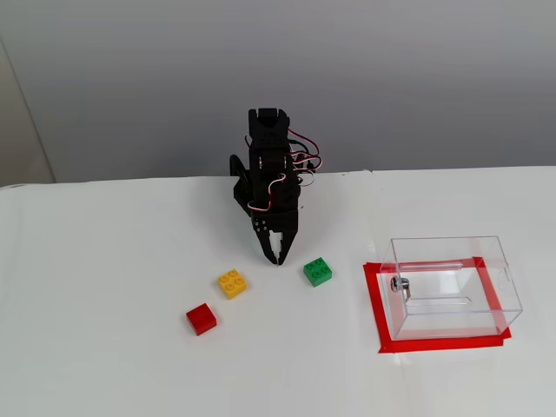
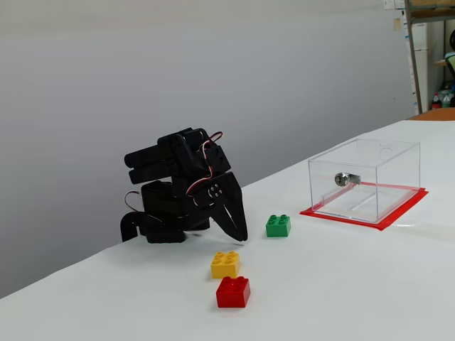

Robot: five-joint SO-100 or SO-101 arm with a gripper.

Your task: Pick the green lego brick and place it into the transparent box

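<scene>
The green lego brick (image 1: 318,271) (image 2: 278,226) lies flat on the white table, studs up. The black gripper (image 1: 276,257) (image 2: 240,234) points down at the table just left of the brick and a little behind it, not touching it. Its jaws are shut with nothing between them. The arm is folded low behind the gripper. The transparent box (image 1: 452,287) (image 2: 366,180) stands to the right on a red tape rectangle, with a small metal knob on its left wall. I see nothing inside the box.
A yellow studded brick (image 1: 231,283) (image 2: 225,264) and a red brick (image 1: 201,319) (image 2: 233,291) lie left of the green one. The red tape frame (image 1: 379,323) marks the box's spot. A grey wall rises behind the table.
</scene>
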